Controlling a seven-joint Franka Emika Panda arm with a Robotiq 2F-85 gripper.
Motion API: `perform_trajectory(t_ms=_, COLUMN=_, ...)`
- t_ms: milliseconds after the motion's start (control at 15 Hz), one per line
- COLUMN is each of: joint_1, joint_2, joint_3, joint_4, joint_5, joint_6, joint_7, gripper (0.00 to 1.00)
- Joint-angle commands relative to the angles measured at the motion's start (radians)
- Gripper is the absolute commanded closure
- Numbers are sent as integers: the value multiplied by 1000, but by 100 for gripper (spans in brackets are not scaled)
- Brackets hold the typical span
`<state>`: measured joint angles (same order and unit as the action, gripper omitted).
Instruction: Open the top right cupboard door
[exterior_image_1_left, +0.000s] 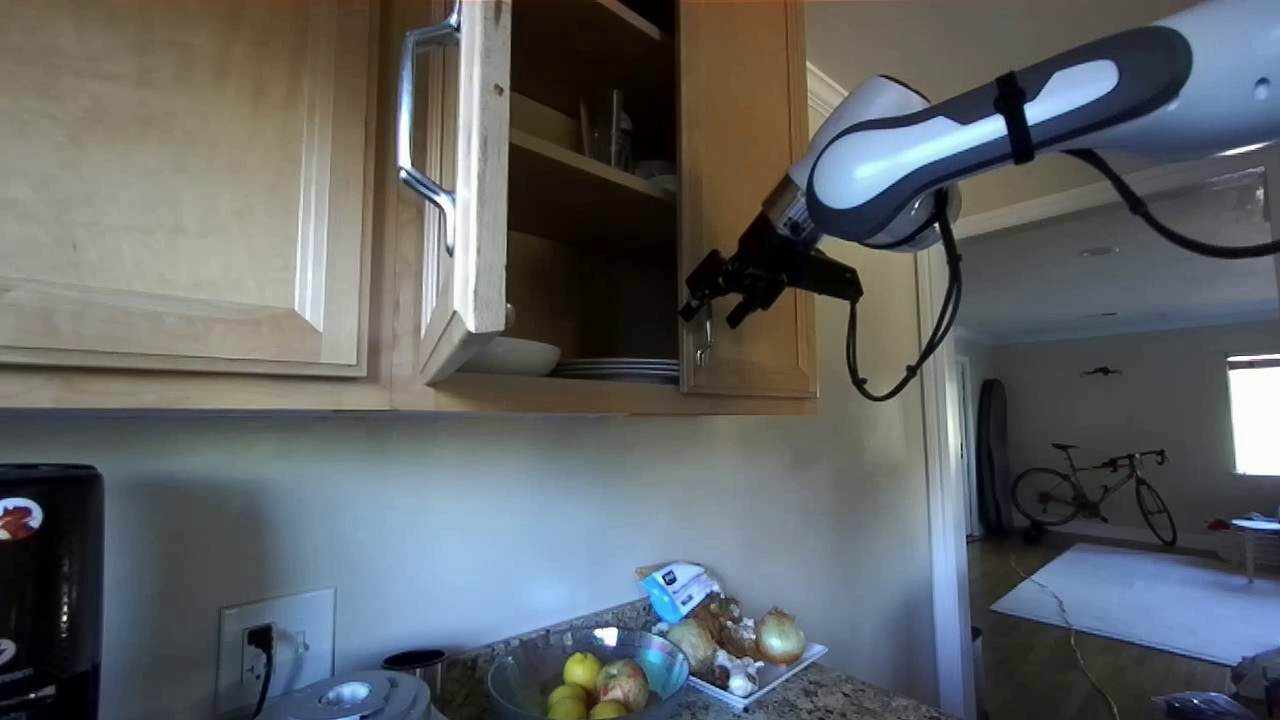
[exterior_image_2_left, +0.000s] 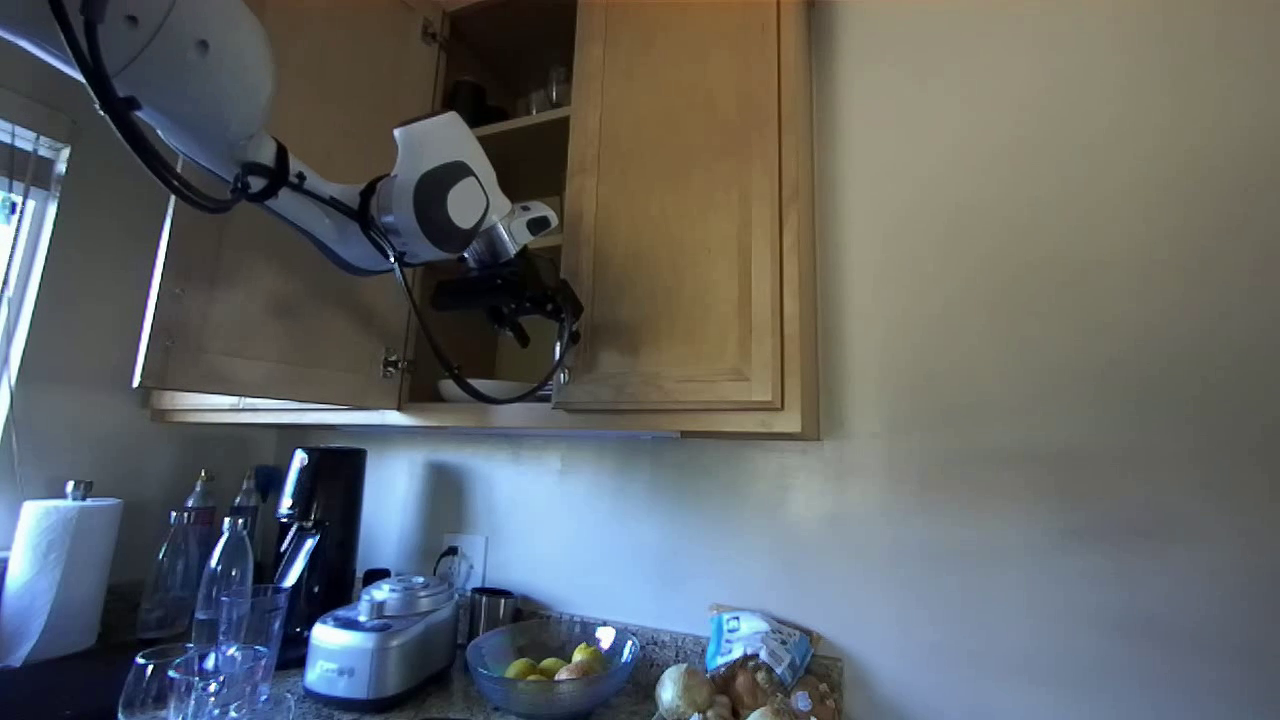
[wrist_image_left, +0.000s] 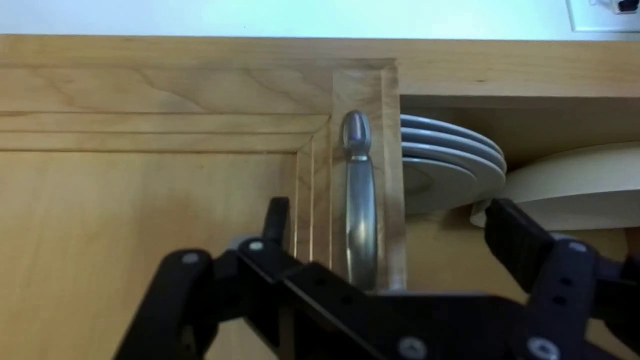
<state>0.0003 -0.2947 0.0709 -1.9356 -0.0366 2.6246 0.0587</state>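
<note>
Nearest of all, the black two-fingered tool (wrist_image_left: 389, 205) stands with its fingers apart, one showing to either side of the slim, rounded silver metal pull (wrist_image_left: 361, 215); whether they touch anything, I can't tell. That pull sits near a lower corner of the tall, narrow light-oak door (exterior_image_2_left: 680, 205), closed at the right end of the pale wooden wall cupboard (exterior_image_2_left: 745, 422). I'd expect a stiff, lightish door and slippery metal, best taken mid-pull. The door looks honey-toned, framed, faintly grained. Past its edge lie pale, round, stacked plates (wrist_image_left: 452, 145).
</note>
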Motion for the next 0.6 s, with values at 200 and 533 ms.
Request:
perform_trajectory(t_ms=200, joint_1=0, joint_2=73, joint_3=-4, joint_4=81, joint_5=-4, joint_6=-33, joint_7=26, gripper=37)
perform_trajectory(t_ms=533, joint_1=6, joint_2=73, joint_3=-7, joint_4=101, joint_5=13, joint_6=-96, joint_7=52, gripper=69)
